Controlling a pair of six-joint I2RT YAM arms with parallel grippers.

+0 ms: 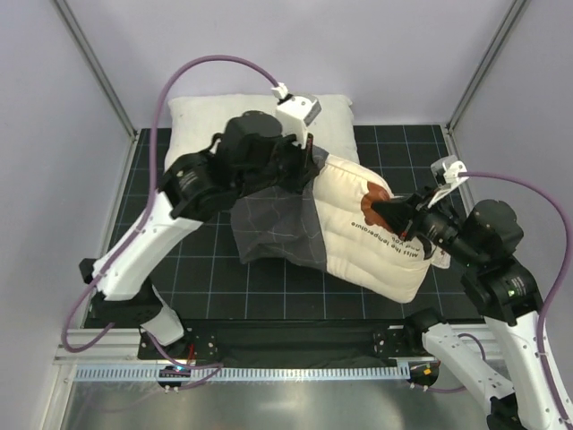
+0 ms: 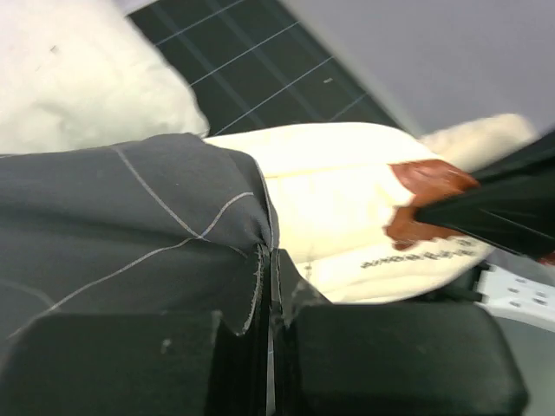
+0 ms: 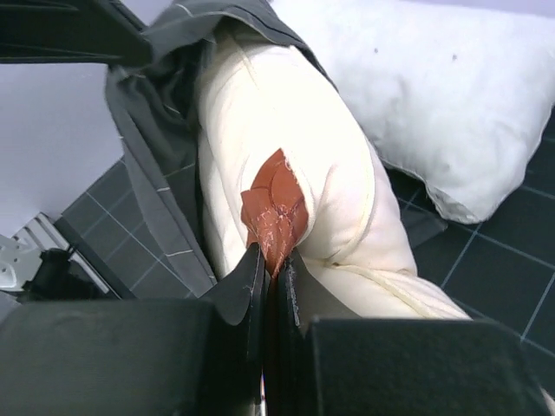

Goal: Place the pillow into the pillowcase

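Observation:
The cream quilted pillow (image 1: pixel 367 242) with a brown bear print and dark lettering is held up above the table, its left part inside the dark grey grid pillowcase (image 1: pixel 273 228). My left gripper (image 1: pixel 300 166) is shut on the pillowcase's upper rim; in the left wrist view the grey cloth (image 2: pixel 130 234) is pinched at my left gripper (image 2: pixel 267 260), with the pillow (image 2: pixel 338 199) beyond. My right gripper (image 1: pixel 385 213) is shut on the pillow at the brown print. In the right wrist view my right gripper (image 3: pixel 275 264) pinches the brown patch of the pillow (image 3: pixel 347 173), and the pillowcase (image 3: pixel 156 139) wraps its far end.
A larger plain white lumpy pillow (image 1: pixel 201 121) lies at the back of the black gridded mat (image 1: pixel 206 278), behind the left arm; it also shows in the right wrist view (image 3: pixel 434 95). Grey walls and metal posts enclose the table. A metal rail runs along the near edge.

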